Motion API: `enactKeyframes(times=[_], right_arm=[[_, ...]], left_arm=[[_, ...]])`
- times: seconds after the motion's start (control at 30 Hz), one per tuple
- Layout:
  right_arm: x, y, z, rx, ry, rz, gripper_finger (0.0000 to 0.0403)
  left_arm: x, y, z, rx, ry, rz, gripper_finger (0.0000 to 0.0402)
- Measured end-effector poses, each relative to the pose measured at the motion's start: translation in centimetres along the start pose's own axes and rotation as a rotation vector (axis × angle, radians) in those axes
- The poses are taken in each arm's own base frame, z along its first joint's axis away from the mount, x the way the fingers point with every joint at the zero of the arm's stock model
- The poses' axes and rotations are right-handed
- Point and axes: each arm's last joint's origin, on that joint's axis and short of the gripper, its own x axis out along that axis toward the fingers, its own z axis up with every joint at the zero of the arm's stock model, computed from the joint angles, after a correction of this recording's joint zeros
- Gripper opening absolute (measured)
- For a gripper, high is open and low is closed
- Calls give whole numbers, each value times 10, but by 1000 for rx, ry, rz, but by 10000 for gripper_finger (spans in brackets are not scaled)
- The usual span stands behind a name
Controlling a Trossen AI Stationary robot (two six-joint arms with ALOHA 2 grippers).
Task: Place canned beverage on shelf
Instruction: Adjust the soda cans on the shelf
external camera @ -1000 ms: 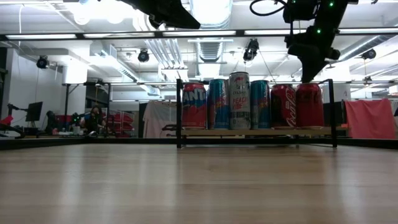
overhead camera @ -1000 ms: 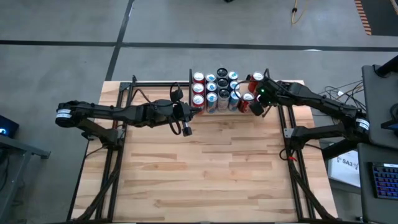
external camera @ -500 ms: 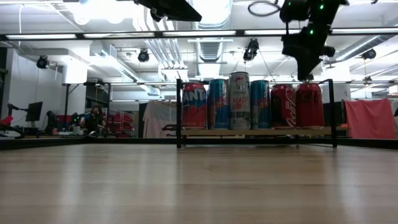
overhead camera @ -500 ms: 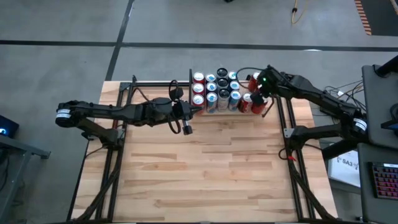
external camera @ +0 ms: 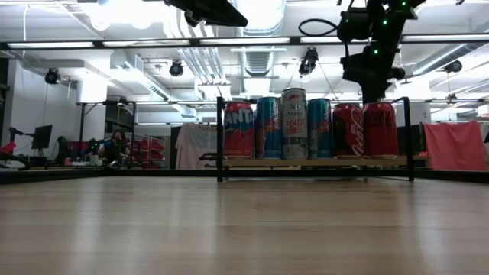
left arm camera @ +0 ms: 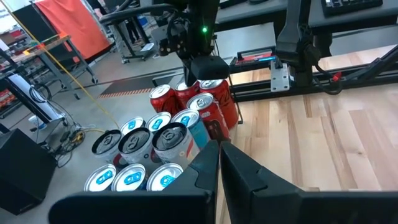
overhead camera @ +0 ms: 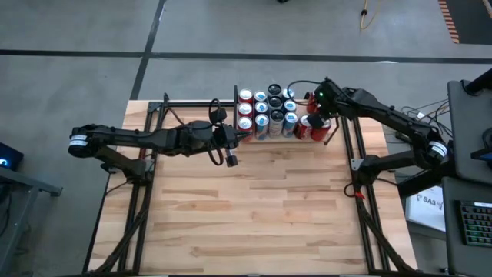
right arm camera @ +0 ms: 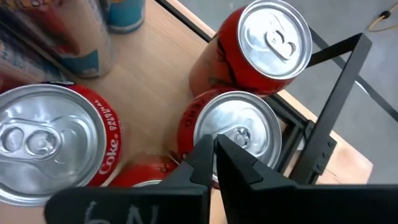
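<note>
Table (overhead camera: 254, 215): butcher-block top, its near and middle area bare in the high view.

Left gripper (overhead camera: 231, 160): hung over the table just in front of the shelf's left end, fingers pressed together, nothing between them. In the left wrist view its fingers (left arm camera: 239, 165) met at their tips and pointed toward the cans.

Shelf (external camera: 313, 162): small light-wood board with black side rails, set at the far edge of the table, between the two arm mounts. It carried all the cans, standing upright and packed closely in rows.

Cans, front row in the low view: a red Fanta can (external camera: 238, 130) at the left end, a blue can (external camera: 268, 127), a taller silver can (external camera: 294, 123), another blue can (external camera: 319, 127), then two red cola cans (external camera: 364, 129) at the right end.

Right gripper (overhead camera: 319, 117): hovered just above the red cola cans at the shelf's right end, fingers closed tight and empty. In the right wrist view its fingertips (right arm camera: 214, 155) sat directly over the silver lid of one red can (right arm camera: 236, 127).
</note>
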Motion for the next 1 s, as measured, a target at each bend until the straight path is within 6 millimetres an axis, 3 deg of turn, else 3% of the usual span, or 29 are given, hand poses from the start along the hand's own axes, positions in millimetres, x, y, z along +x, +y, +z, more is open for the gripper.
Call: enactKeyframes(times=[0.43,0.7,1.0], right_arm=[[-8,-4,5,4,-50,-24,9],[4,-5,-1,14,-9,-42,9],[5,-3,1,11,-33,-1,9]], left_arm=[[0,0,0,0,0,0,0],[0,0,0,8,-1,1,0],[0,0,0,9,-1,1,0]])
